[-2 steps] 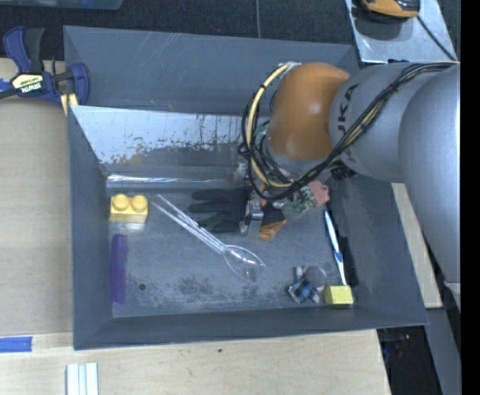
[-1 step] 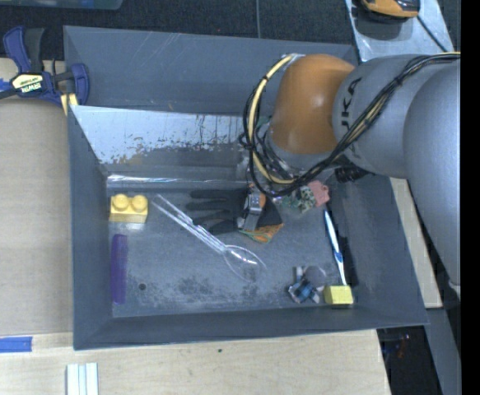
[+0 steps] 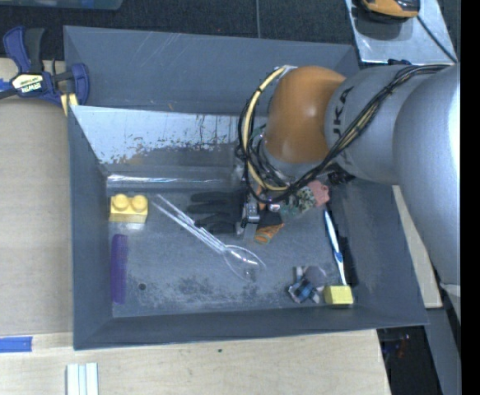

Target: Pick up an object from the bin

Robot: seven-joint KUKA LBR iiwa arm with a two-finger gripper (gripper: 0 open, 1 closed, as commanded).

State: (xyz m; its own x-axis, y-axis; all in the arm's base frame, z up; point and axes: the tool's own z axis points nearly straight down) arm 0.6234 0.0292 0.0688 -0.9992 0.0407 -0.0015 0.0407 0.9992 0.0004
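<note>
The gripper (image 3: 252, 211) is seen low in the grey bin (image 3: 90, 237), beside a clear plastic spoon (image 3: 204, 234) and a black object (image 3: 211, 208); jaw state cannot be told.

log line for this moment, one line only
arm: down over bin middle | nearest: black object, clear spoon, orange-brown bit | grasp: cannot tell | elsewhere: yellow brick, purple stick at left

Your bin (image 3: 87, 245): matt grey metal, back wall scuffed. Spoon (image 3: 215, 241): clear glossy plastic. Yellow brick (image 3: 128, 207): smooth plastic. Orange wrist cover (image 3: 301, 118): smooth, slight sheen.
</note>
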